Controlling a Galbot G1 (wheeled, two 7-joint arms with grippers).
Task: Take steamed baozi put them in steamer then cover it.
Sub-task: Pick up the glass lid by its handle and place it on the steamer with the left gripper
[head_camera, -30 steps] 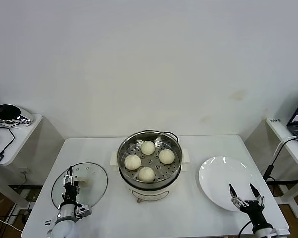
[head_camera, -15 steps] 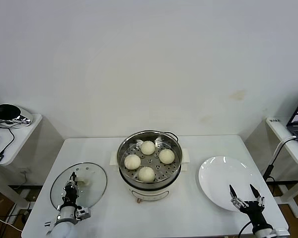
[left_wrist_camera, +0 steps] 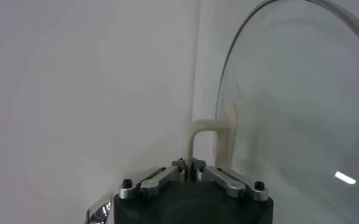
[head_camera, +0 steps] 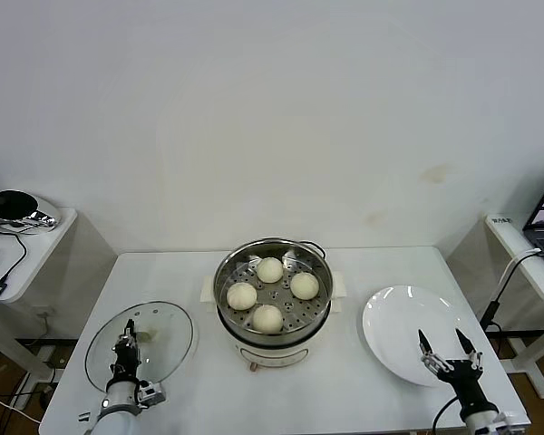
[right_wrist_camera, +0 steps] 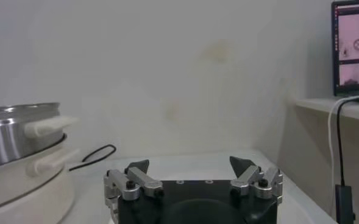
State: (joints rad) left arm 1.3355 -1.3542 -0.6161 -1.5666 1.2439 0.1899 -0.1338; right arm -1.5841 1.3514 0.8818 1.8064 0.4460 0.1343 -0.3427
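While the right end effector [head_camera: 447,350] gapes wide, the left end effector [head_camera: 124,349] pinches the cover [head_camera: 140,343] by its handle.

Non-task items before you:

- White bench [head_camera: 372,265]: rectangular, plain top, standing against a pale wall [head_camera: 272,118].
- White plate [head_camera: 408,333]: round, flat, glossy; you find it near the bench's right edge, toward the front.
- Black cable [head_camera: 315,245]: you see it curving at the bench's rear edge, centre.
- Side table, left [head_camera: 27,243]: separate from the bench; it carries a shiny dark rounded object [head_camera: 16,208] and cables.
- Side shelf, right [head_camera: 526,258]: you see a lit laptop screen [right_wrist_camera: 353,47] on it and a cable hanging from it.
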